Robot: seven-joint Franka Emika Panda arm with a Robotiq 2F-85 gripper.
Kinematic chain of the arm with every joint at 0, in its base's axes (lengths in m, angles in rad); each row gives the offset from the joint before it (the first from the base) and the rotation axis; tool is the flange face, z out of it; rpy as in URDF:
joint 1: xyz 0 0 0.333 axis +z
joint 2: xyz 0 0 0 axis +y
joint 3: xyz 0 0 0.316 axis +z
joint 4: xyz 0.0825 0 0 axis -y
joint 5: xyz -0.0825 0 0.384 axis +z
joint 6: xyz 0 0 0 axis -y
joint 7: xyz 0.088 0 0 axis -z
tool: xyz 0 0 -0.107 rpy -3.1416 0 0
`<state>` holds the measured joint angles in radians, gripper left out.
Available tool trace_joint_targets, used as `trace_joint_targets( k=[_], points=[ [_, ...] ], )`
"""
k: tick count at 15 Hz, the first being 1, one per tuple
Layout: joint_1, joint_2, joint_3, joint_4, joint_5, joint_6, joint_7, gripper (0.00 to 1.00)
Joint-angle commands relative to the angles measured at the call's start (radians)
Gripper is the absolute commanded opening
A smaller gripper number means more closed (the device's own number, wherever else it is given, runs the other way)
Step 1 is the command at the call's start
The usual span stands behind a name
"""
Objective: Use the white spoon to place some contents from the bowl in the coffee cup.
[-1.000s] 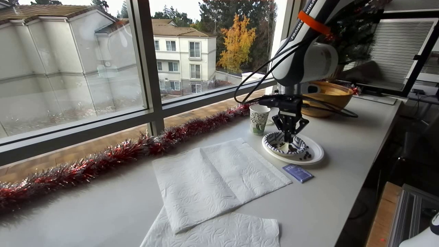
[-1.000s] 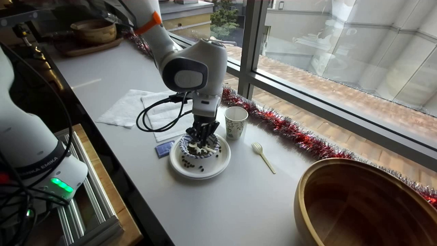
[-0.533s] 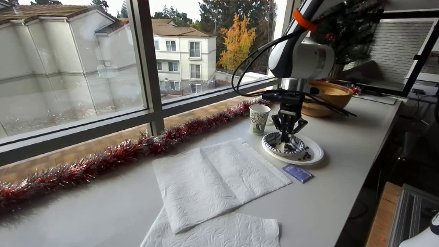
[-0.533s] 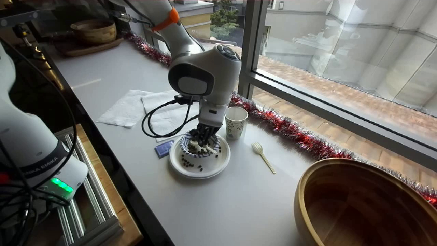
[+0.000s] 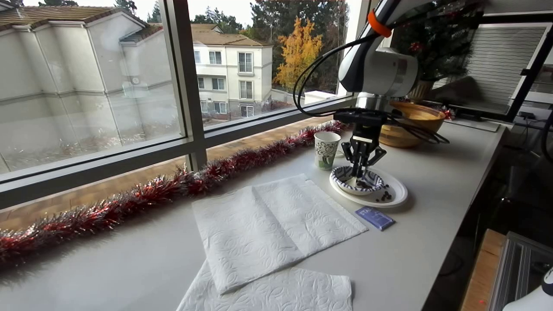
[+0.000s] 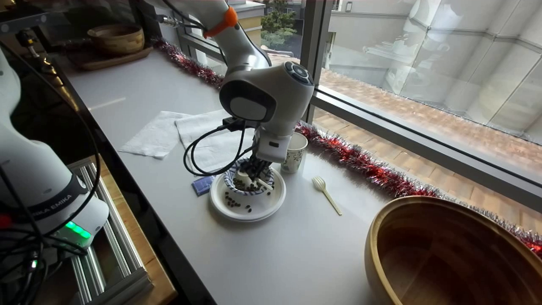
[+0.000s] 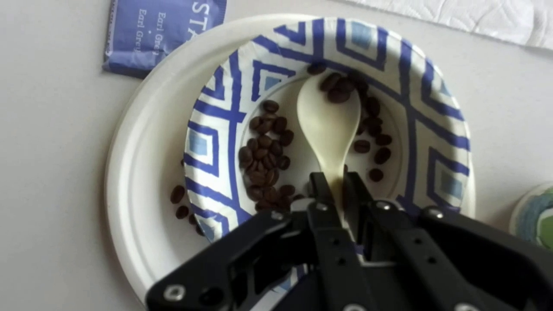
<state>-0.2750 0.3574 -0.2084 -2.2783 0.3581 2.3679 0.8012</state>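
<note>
In the wrist view's middle, a round blue-patterned white paper bowl [image 7: 211, 147] holds brown oval beans [image 7: 263, 157], the black pincer [image 7: 336, 181] grips a slim off-white plastic spoon [image 7: 328, 121] inside it, and a tapered pale paper cup [image 7: 532, 217] shows lower right.

spoon [image 7: 328, 116]: head's in the bowl [image 7: 432, 142], a few beans [image 7: 261, 160] on its tip; handle's in the gripper [image 7: 335, 177];
bowl: sitting on the plate [image 7: 138, 172]; more beans inside, some strays on the plate;
coffee cup [image 5: 326, 151]: just beside the plate, between it and the tinsel [image 5: 242, 164];
tea packet [image 5: 375, 217]: right in front of the plate in an exterior view; paper towels [image 5: 276, 233] left of both;
fork [image 6: 327, 196]: right of the plate in an exterior view; foreground bowl [image 6: 372, 254] further right
</note>
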Motion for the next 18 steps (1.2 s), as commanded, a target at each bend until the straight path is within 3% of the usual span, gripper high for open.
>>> trace_joint_targets(
  k=[1,7,10,14,18],
  points=[
    [-0.015,0.010,-0.006,0.033,0.062,-0.040,-0.087,0.03],
    [-0.010,-0.024,-0.023,0.014,0.048,-0.054,-0.151,0.03],
    [-0.017,-0.088,-0.049,-0.008,0.038,-0.116,-0.180,0.03],
    [-0.025,-0.175,-0.095,0.000,0.039,-0.225,-0.164,0.03],
    [-0.036,-0.238,-0.112,0.035,0.127,-0.300,-0.093,0.03]
  ],
)
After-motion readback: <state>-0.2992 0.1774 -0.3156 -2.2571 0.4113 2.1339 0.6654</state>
